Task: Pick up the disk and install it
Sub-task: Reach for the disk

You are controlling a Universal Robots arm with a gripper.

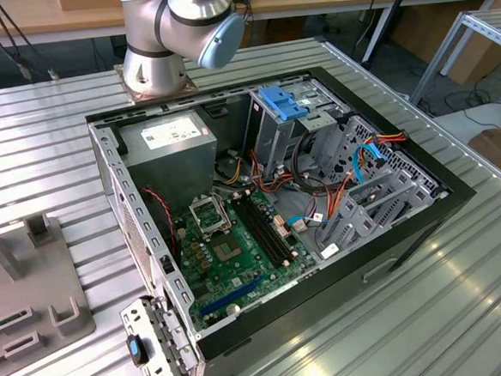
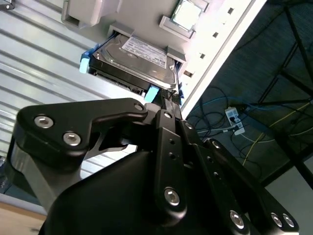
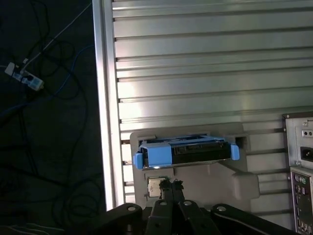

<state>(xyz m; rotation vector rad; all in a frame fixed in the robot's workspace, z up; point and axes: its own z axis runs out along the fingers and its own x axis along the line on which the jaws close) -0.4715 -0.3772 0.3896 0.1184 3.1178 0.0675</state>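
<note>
The disk [image 3: 188,152], a grey hard drive framed by its bright blue carrier rail, is seen standing on its edge in a grey moulded holder [image 3: 230,183] that is set on the ribbed aluminium table [image 3: 205,73], close to the table's edge, with a small processor chip [image 3: 155,186] seated in the same holder just beside it. The gripper [image 3: 171,184] is poised near the disk's long side in both wrist views; its fingers are drawn together with nothing between them, and the disk is not touched. In the exterior view, the open computer case [image 1: 113,189] is laid on its side at the centre of the frame, with the arm [image 1: 179,29] rising at the upper middle. Inside the case, an upright grey drive bay [image 1: 273,139] topped by a blue latch [image 1: 283,104] is seen in the upper middle of the frame. The task is judged to be at its very start: the disk has not been grasped, lifted or installed.
</note>
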